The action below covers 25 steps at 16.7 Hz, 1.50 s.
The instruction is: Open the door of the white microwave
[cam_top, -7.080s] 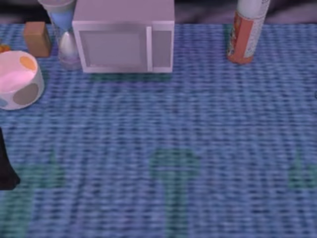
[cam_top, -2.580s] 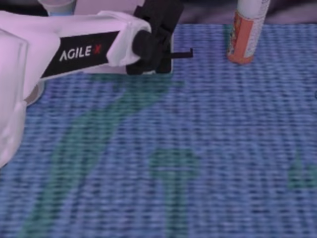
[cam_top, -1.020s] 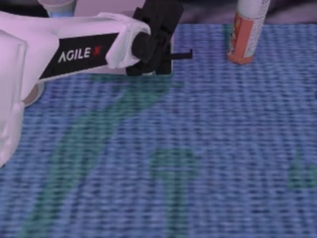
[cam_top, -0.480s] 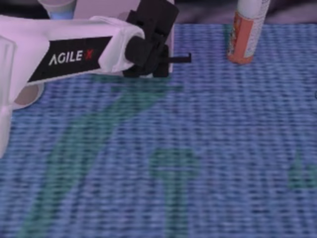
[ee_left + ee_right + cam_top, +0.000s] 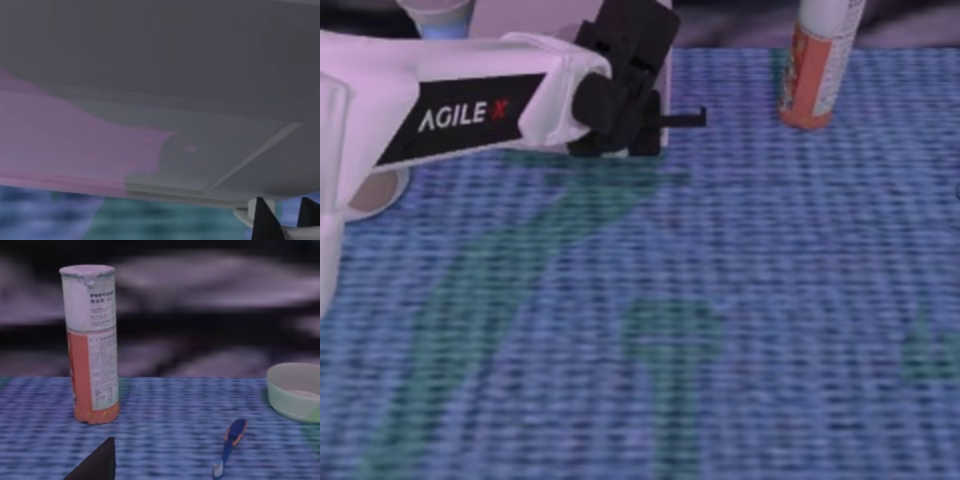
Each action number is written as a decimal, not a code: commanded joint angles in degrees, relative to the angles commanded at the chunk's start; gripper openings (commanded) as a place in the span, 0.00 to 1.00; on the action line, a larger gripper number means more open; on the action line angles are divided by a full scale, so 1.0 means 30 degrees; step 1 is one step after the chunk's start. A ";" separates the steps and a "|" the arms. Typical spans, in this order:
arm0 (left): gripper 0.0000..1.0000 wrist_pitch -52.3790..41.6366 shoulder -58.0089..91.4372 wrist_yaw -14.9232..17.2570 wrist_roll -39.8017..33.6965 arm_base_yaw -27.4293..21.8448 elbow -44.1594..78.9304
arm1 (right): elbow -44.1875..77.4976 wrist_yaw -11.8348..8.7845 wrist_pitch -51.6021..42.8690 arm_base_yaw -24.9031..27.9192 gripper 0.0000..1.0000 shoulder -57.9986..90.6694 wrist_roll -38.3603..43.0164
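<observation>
The white microwave [image 5: 525,15] stands at the table's back left, mostly hidden under my left arm; only its top and its right edge [image 5: 667,80] show. In the left wrist view the door [image 5: 210,145] fills the picture from very close, with a pinkish patch on its grey window. My left gripper [image 5: 660,112] is at the microwave's front right. Its two dark fingertips [image 5: 262,222] stand a narrow gap apart at a white lip of the door's edge, shut on it. My right gripper is outside the top view; only a dark tip [image 5: 100,462] shows.
An orange and white canister [image 5: 815,60] stands at the back right. A blue toothbrush [image 5: 230,445] and a pale green bowl [image 5: 295,390] lie to the right of it. The white spotted bowl's rim [image 5: 380,190] peeks out under my left arm.
Over the last second my left arm has shifted leftward and slightly toward the front, its gripper staying at the microwave's front right. Earlier the arm was out at the left edge.
</observation>
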 joint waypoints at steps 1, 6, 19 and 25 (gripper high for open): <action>0.00 0.0000 0.0000 0.0000 0.0000 0.0000 0.0000 | 0.0000 0.0000 0.0000 0.0000 1.00 0.0000 0.0000; 0.00 0.0000 0.0000 0.0000 0.0000 0.0000 0.0000 | 0.0000 0.0000 0.0000 0.0000 1.00 0.0000 0.0000; 0.00 0.0063 -0.0007 0.0208 0.0097 -0.0107 -0.0187 | 0.0000 0.0000 0.0000 0.0000 1.00 0.0000 0.0000; 0.00 0.0876 -0.0871 0.0819 0.1113 0.0173 -0.1414 | 0.0000 0.0000 0.0000 0.0000 1.00 0.0000 0.0000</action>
